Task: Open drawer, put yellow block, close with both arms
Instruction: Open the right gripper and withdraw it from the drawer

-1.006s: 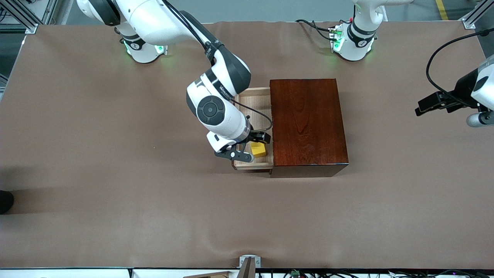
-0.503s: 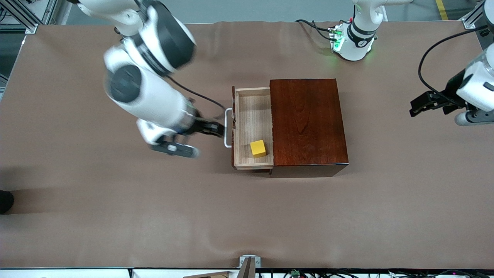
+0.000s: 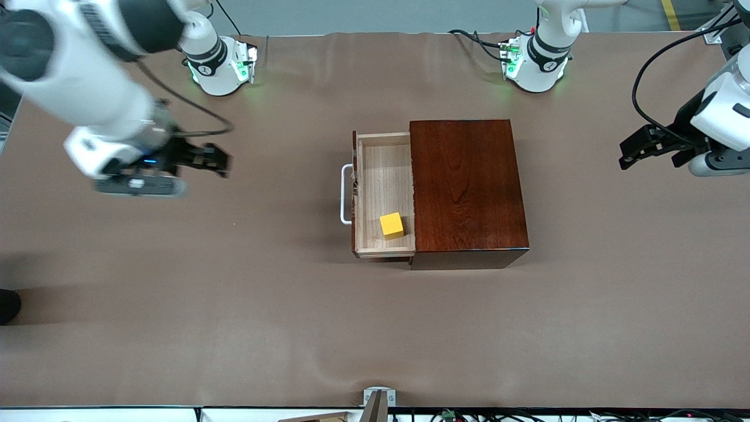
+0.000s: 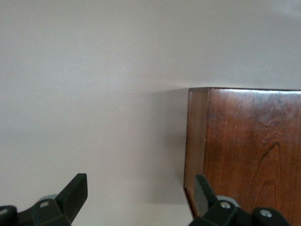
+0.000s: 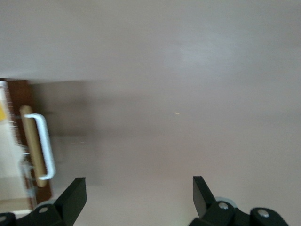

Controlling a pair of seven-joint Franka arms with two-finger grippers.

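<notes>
With the yellow block (image 3: 391,225) dropped in the open drawer (image 3: 384,176), I've swung my empty, wide-open right hand (image 3: 199,161) clear over the desk (image 3: 234,293), leaving only closing, while my left hand (image 3: 647,146) waits open.

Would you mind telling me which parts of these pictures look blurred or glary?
Front view: the right arm is motion-smeared, while the yellow block in the drawer is crisp. Right wrist view: the white handle streaks. Left wrist view: the wooden box shows sheen.
</notes>
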